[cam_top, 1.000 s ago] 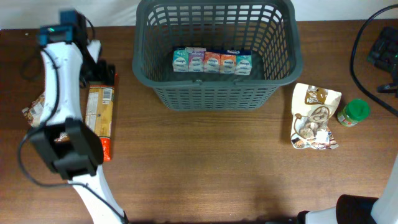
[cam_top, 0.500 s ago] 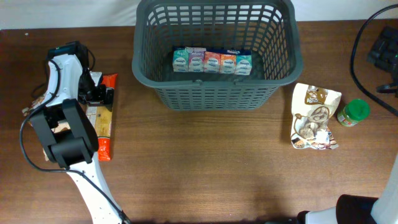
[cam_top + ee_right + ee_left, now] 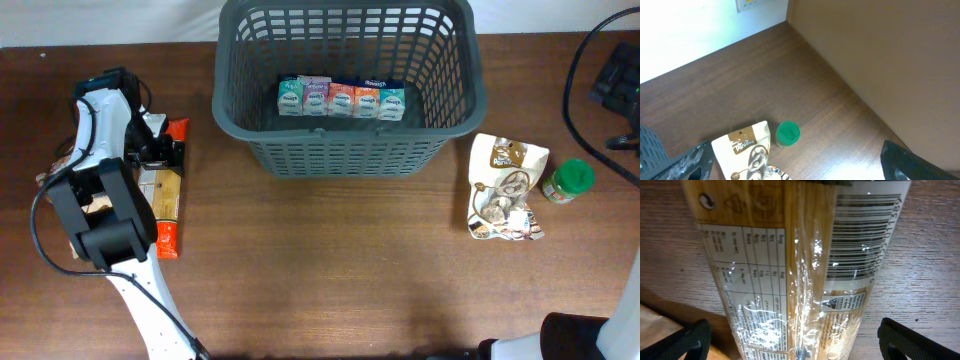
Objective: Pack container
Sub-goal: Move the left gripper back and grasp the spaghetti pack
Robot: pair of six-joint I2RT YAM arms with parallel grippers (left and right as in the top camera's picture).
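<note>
so my left pincer point(image 3: 800, 347) was spread wide over the long pasta packet point(image 3: 790, 270) by the bench's left edge, barcode and nutrition table facing up, gripping nothing, my right pincer point(image 3: 800, 162) gaped empty too, and the basket point(image 3: 345, 150) sat mid far edge.

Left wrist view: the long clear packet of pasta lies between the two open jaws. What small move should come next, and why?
Probably close the left jaws on the long clear plastic pasta packet. They stand open, one tip on each side of it, and it lies flat on the brown wooden table, outside the dark grey plastic basket.
</note>
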